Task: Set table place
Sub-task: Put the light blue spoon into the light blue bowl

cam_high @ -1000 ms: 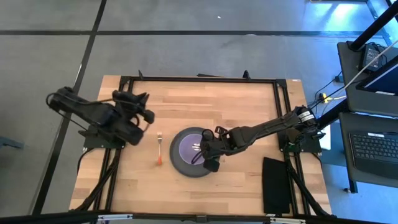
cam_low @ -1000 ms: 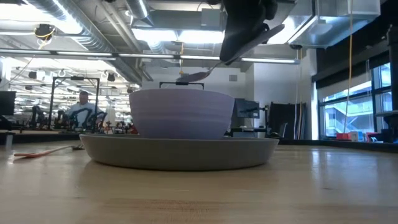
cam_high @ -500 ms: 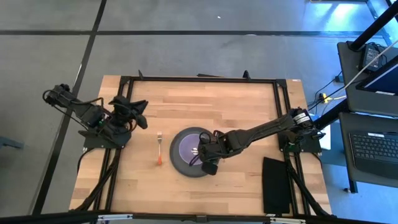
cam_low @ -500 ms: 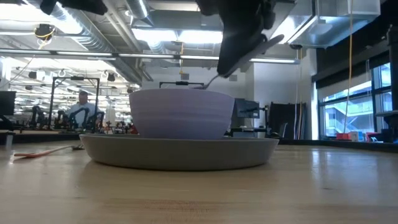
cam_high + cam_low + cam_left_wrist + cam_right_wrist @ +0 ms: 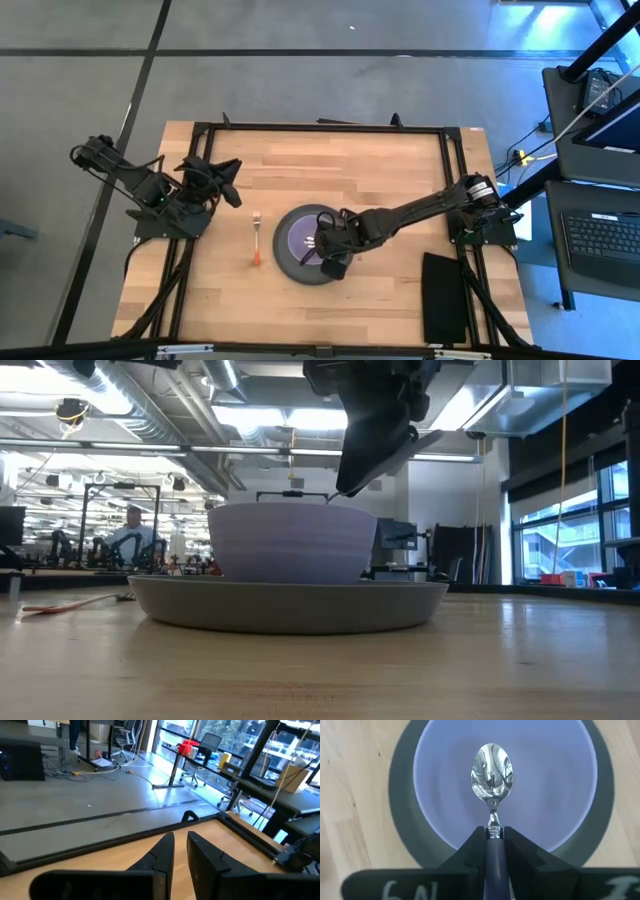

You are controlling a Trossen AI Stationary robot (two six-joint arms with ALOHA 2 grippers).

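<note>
Bright overhead lighting, glare on spoon (image 5: pixel 492 772), sharp focus
</note>
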